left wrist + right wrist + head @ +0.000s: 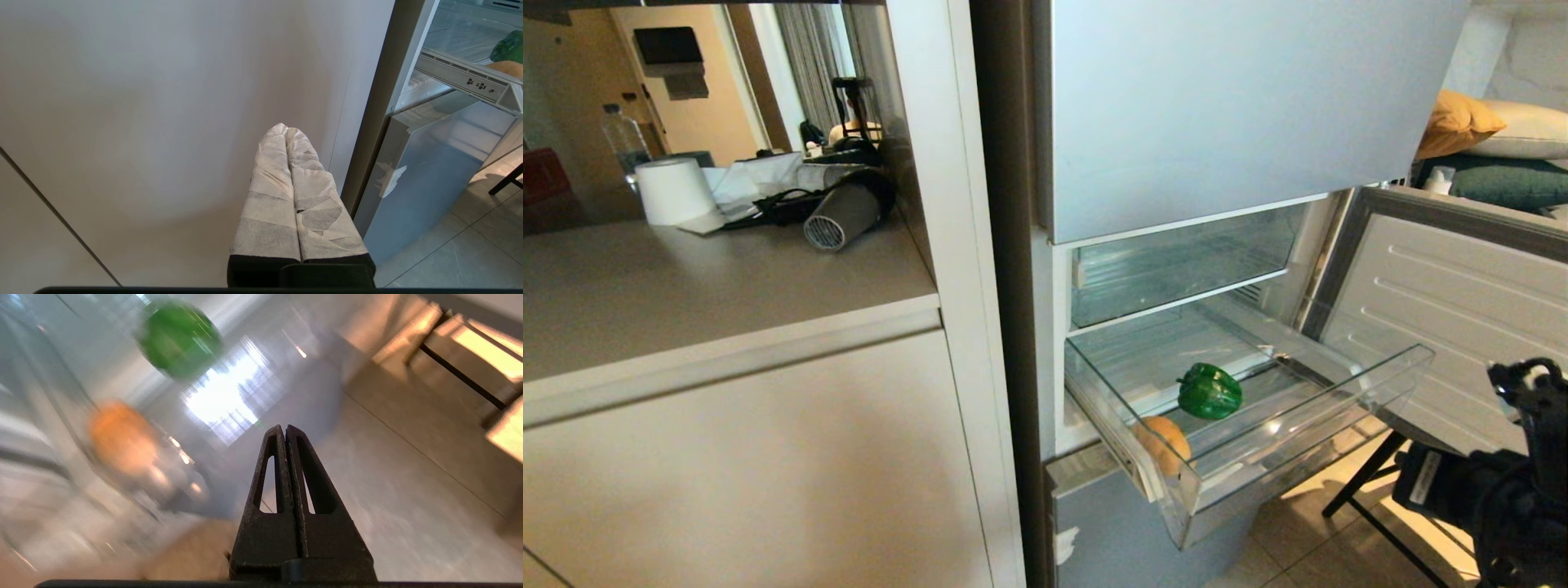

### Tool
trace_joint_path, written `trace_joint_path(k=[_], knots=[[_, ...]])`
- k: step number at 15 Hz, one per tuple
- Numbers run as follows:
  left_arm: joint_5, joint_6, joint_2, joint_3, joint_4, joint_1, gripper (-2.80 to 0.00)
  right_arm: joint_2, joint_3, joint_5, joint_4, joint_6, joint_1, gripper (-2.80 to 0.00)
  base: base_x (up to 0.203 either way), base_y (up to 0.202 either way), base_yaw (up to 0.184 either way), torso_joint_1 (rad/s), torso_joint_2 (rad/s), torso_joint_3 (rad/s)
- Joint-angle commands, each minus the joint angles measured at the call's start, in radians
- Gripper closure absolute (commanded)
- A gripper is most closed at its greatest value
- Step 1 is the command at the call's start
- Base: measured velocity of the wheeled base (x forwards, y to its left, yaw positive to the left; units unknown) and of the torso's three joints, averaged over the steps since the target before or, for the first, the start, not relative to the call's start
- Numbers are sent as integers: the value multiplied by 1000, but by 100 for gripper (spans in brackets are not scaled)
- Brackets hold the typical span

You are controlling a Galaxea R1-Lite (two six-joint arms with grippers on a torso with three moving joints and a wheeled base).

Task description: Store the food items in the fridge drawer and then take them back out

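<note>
Fridge alcove beside beige cabinets, clear fridge drawer pulled out with both foods inside.

Green bell pepper lies near the drawer's middle, and the tan potato sits against the front corner on the cabinet side, apart from the pepper. The right end effector has its fingers pressed together with nothing between them, below and outside the drawer's front; from it both foods lie up and toward the robot's left, the potato nearer. The left end effector, also closed and empty, points at the cabinet door. My judgement: the right arm is better placed.
</note>
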Motion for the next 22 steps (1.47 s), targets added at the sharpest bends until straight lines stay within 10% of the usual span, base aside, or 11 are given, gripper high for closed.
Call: trace_joint_path(k=[1,22], knots=[[0,0,0,0,0,0,0,-73,65,-3,-4,8,-4,0,0,0,0,0,0,0],[0,0,0,0,0,0,0,645,-318,120,-214,0,-124,0,0,0,0,0,0,0]])
